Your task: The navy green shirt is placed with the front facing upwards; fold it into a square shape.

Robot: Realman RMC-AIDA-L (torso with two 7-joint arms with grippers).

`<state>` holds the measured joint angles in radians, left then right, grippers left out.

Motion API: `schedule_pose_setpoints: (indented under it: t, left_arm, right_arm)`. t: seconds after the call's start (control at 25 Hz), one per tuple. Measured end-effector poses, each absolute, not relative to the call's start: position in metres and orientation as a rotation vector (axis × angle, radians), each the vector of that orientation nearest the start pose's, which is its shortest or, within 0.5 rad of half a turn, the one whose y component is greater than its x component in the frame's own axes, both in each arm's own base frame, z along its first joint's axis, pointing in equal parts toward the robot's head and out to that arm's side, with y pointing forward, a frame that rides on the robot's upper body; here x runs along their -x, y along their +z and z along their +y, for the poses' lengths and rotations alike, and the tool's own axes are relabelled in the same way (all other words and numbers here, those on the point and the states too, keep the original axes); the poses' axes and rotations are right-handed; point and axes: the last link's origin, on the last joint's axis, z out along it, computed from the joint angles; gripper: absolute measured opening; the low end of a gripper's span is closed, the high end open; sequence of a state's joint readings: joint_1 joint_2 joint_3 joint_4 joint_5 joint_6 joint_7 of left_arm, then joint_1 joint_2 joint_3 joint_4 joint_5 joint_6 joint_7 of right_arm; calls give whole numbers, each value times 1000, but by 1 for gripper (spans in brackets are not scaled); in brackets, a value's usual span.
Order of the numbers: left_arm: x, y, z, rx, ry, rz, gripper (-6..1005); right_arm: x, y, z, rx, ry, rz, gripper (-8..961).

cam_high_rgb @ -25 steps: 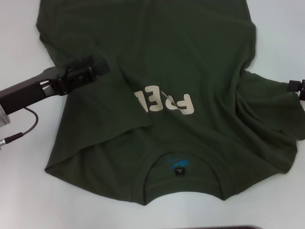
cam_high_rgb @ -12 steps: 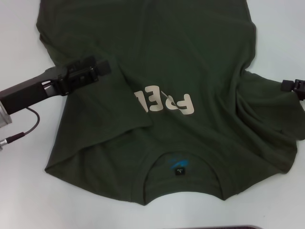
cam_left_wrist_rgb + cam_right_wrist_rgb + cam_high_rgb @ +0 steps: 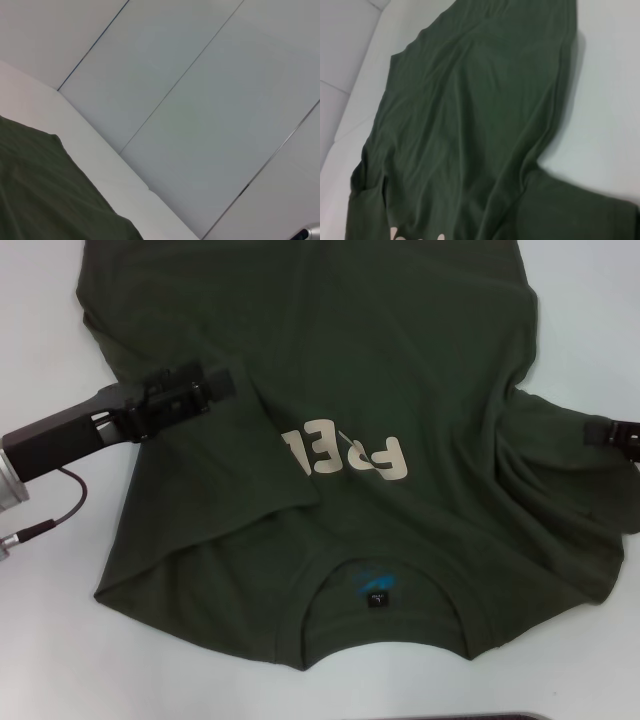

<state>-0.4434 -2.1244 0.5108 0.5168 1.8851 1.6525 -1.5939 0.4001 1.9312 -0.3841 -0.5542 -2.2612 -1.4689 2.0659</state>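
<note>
Here the navy green shirt (image 3: 330,440) lies front-up on the white table (image 3: 50,640), collar nearest the robot, long axis running away from it. The left end effector (image 3: 215,385) hovers over the folded-in left edge, the right end effector (image 3: 600,430) just over the spread right sleeve; whether either is open I cannot tell.
</note>
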Motion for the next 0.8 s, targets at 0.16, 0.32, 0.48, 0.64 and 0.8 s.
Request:
schedule_pose_setpoints:
  t: [0.16, 0.32, 0.48, 0.64, 0.8]
  left_arm:
    - [275, -9, 295, 2429, -1179, -1188, 889]
    - [275, -9, 295, 2427, -1179, -1190, 889]
    - [276, -10, 295, 2421, -1173, -1196, 888]
    - [276, -12, 295, 2420, -1176, -1199, 889]
    - [276, -12, 295, 2418, -1176, -1202, 888]
  right_arm:
    - [-382, 64, 287, 2010, 624, 1789, 639]
    - [-383, 65, 287, 2010, 622, 1784, 446]
    - [-383, 66, 287, 2010, 621, 1779, 246]
    - [-383, 67, 288, 2008, 625, 1775, 40]
    - [-384, 73, 284, 1996, 667, 1757, 28]
